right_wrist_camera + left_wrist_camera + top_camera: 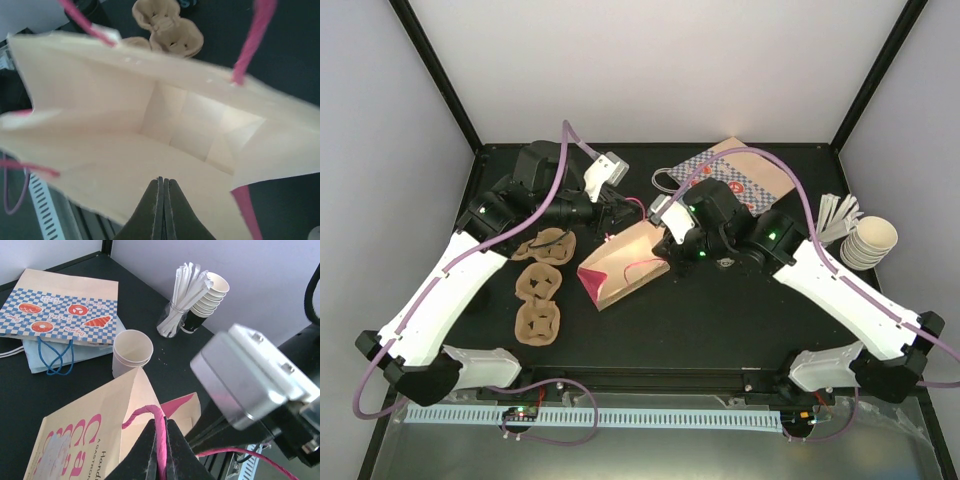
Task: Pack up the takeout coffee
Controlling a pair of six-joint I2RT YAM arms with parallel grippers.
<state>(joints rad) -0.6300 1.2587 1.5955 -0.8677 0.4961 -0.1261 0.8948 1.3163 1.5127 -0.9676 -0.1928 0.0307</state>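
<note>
The pink-and-cream paper bag (620, 270) stands upright at the table's middle, mouth up. My left gripper (610, 222) is shut on its pink rope handle (150, 412), which runs up between the black fingers of the left gripper (162, 427). My right gripper (162, 180) is shut at the bag's (100, 150) open mouth, tips over one wall; I cannot tell whether paper is pinched. The bag's inside looks bare. The takeout coffee (132, 352), a small white cup, stands upright just beyond the bag (85, 425). In the top view my right arm hides it.
A blue-checkered paper bag (750, 175) lies flat at the back on a pale blue bag (40, 357). A stack of cream cups (870, 240) and a jar of wrapped straws (180, 300) stand far right. Brown cup carriers (540, 290) lie left of the bag.
</note>
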